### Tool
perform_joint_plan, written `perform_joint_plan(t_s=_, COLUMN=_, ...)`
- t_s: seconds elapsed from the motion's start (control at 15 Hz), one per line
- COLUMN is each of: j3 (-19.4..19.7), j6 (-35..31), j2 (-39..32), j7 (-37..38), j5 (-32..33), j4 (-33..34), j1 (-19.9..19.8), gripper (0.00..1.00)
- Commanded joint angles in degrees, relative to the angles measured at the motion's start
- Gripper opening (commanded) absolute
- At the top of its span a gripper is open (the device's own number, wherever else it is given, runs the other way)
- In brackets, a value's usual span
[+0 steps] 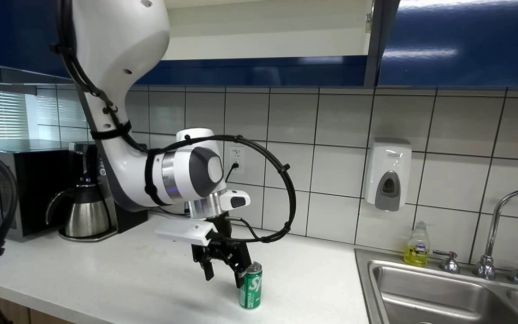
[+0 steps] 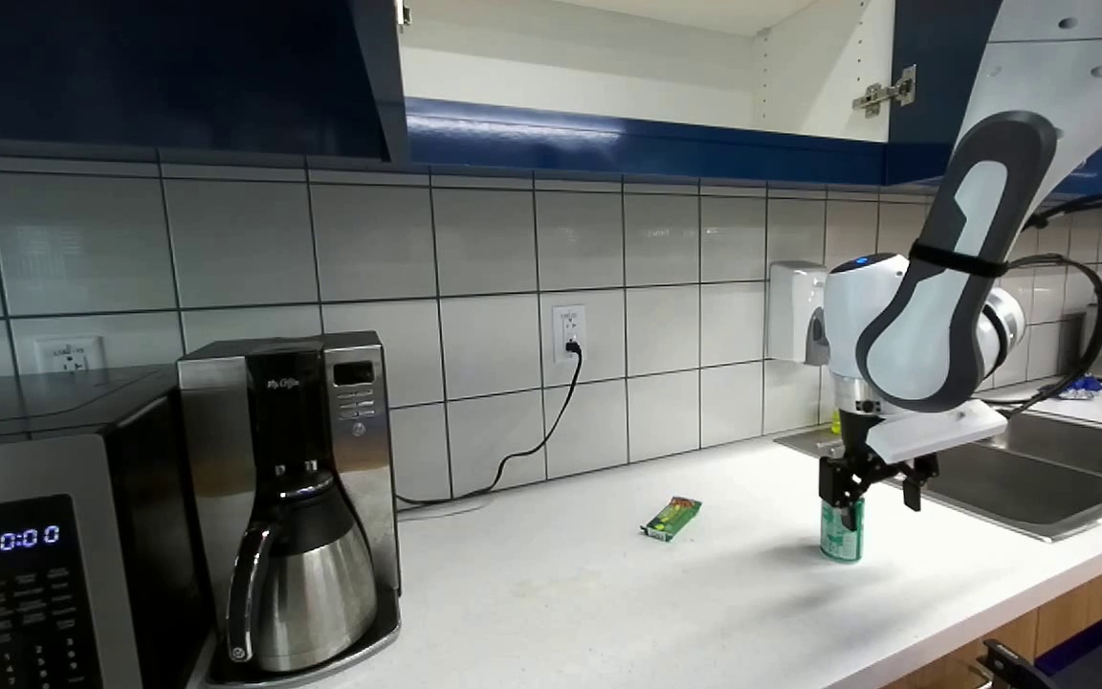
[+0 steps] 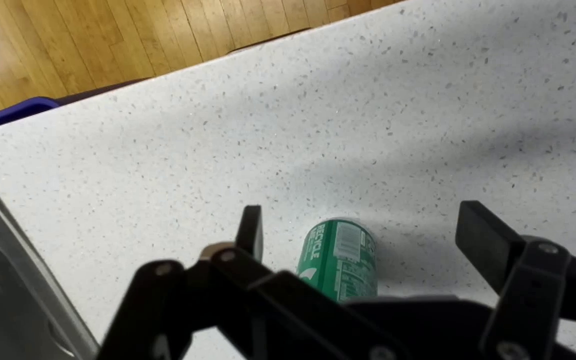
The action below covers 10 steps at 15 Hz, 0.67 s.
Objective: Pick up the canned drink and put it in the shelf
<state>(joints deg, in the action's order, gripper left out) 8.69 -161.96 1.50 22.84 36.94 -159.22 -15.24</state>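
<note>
Coffee pot (image 1: 87, 216): far over to the left of the gripper (image 1: 225, 279) in an exterior view, and likely no bother.

Gripper: spread wide, holding nothing, hanging low over the surface (image 1: 128, 270), pointing mostly down.

Way from gripper to green can (image 1: 251, 292): just a little bit, seemingly toward the tiled wall (image 1: 335, 166), not straight down. Partly covered by the gripper in both exterior views. Touching or not, too hard to tell.

Green can: standing straight up on the surface, just past the gripper, with the tall way running up and down, about the same way as the gripper points. In the wrist view, showing in the gap of the gripper, closer to the side by the sink (image 1: 367, 279). Hidden there at the top end, behind the gripper.

Next move: probably a small slide toward the tiled wall, and a tiny bit toward the sink, to get the green can right in the middle before any squeeze.

Shelf (image 1: 263, 42): high above the gripper, well apart; likely a long lift after the grab.

Sink: off to the right of the gripper in an exterior view.
</note>
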Motion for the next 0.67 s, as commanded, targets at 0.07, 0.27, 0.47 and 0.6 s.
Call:
perform_joint_plan(t_s=0.07, j3=1.78, j6=-6.40, j2=-3.08, j7=5.41, j5=6.23, j4=0.00, j1=-1.13, gripper=1.00)
perform_joint_plan(t_s=0.27, j3=3.66, j6=-8.75, j2=-3.99, j7=6.66, j5=9.85, j4=0.06, j1=-1.07, gripper=1.00)
perform_joint_plan(t_s=0.47, j3=5.68, j6=-10.26, j2=-4.92, j7=8.97, j5=14.48, j4=1.22, j1=-0.78, gripper=1.00)
perform_joint_plan(t_s=0.6, j3=7.00, j6=-10.91, j2=-5.24, j7=11.50, j5=17.98, j4=2.61, j1=-0.56, gripper=1.00)
